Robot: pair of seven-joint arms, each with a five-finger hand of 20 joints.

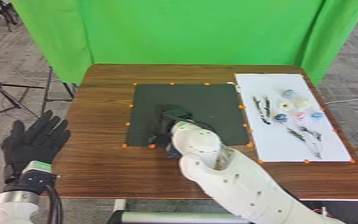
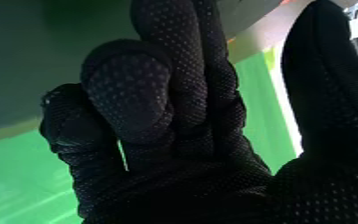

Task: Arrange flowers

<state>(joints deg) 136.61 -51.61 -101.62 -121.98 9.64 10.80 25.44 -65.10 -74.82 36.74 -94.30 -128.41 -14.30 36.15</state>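
Because the flower heads (image 1: pixel 300 115) look small and light, they will probably need hardly any lift but a gentle pinch, since their petals, likely soft, could crease or crush. They lie loose on the white sheet (image 1: pixel 264 82), at three o'clock from the black mat (image 1: pixel 158 93) on the wooden tabletop (image 1: pixel 111 100), taking twelve as the far edge. Two sets of thin sprigs share that sheet: the dark sprigs (image 1: pixel 263 111) near its nine o'clock edge, the lower sprigs (image 1: pixel 308 139) towards six. Both seem springy rather than stiff, and thin enough to roll or slip against gloved fabric, so thumb and fingertips would do best closing crosswise on a bare stretch of stem, clear of the leafy parts. For a blossom, the firmer base beneath the petals would be the safer hold, if it can be reached. The right hand (image 2: pixel 189 175) is over the black mat, its fingers curled mostly closed. Beyond the tabletop's nine o'clock edge, the left hand (image 1: pixel 35 143) rests spread, palm and fingers flat.
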